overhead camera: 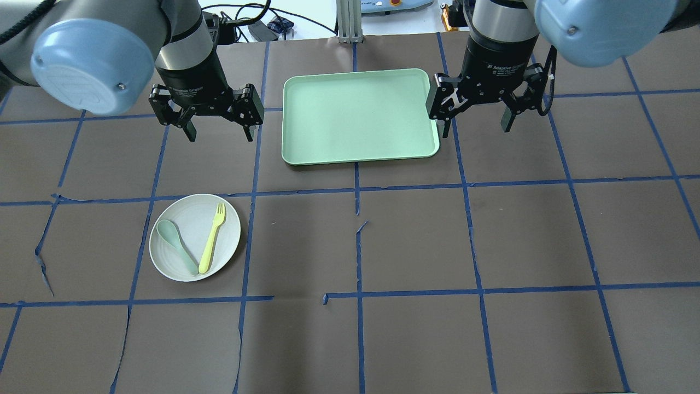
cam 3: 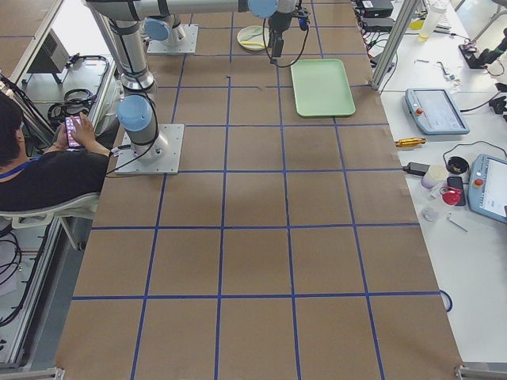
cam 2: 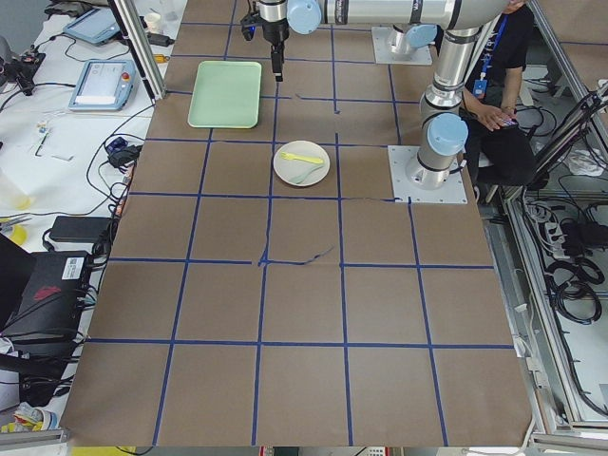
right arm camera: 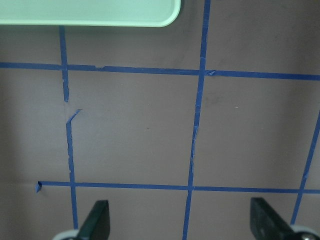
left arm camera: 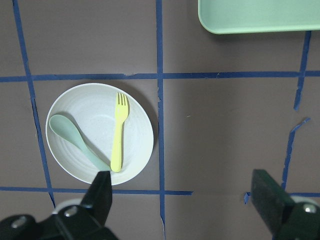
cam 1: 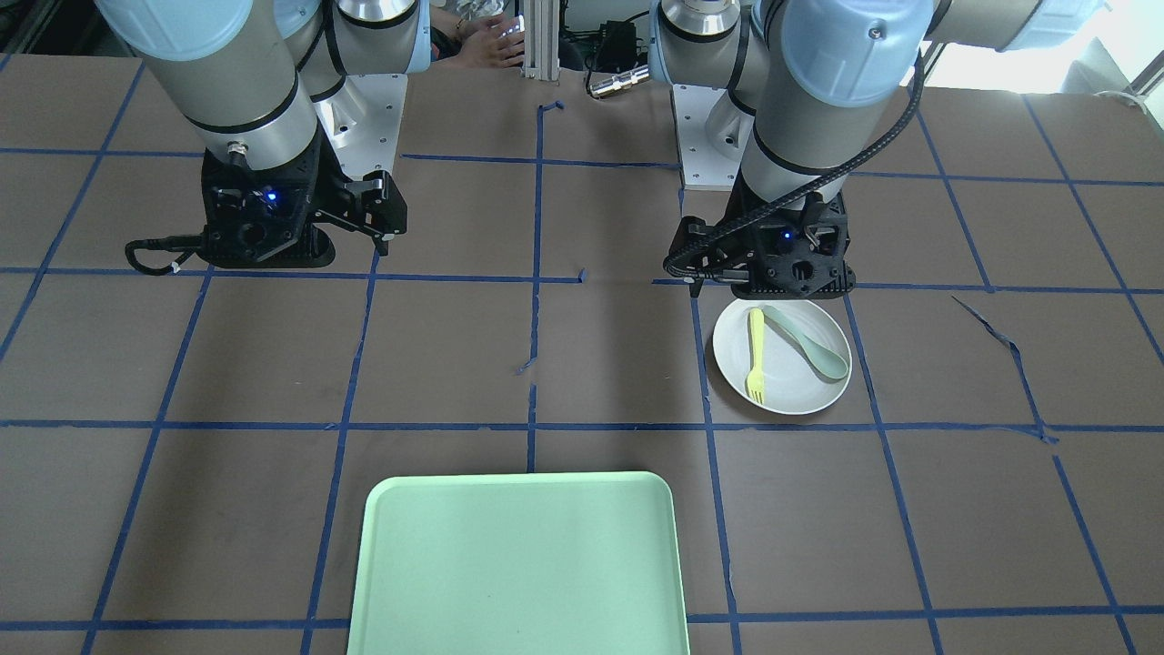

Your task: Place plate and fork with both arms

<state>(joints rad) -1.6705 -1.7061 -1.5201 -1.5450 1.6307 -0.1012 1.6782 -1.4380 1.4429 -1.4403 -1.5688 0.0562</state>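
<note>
The off-white plate (overhead camera: 191,216) lies on the brown table on my left side, a grid square nearer me than the tray. On it lie the pale-yellow fork (overhead camera: 212,238) and a green-grey spoon (overhead camera: 178,246), in a V, handles meeting. They also show in the front view, plate (cam 1: 791,387) and fork (cam 1: 756,350), and in the left wrist view, plate (left arm camera: 137,135) and fork (left arm camera: 118,132). My left gripper (overhead camera: 221,134) hangs open and empty above the table, just past the plate. My right gripper (overhead camera: 476,130) is open and empty beside the tray's right edge.
A rectangular mint-green tray (overhead camera: 358,115) lies at the middle of the far side, between the two grippers. Blue tape lines grid the table, torn in places. A seated person (cam 3: 47,170) is behind the robot bases. Devices lie on the side bench (cam 3: 467,119).
</note>
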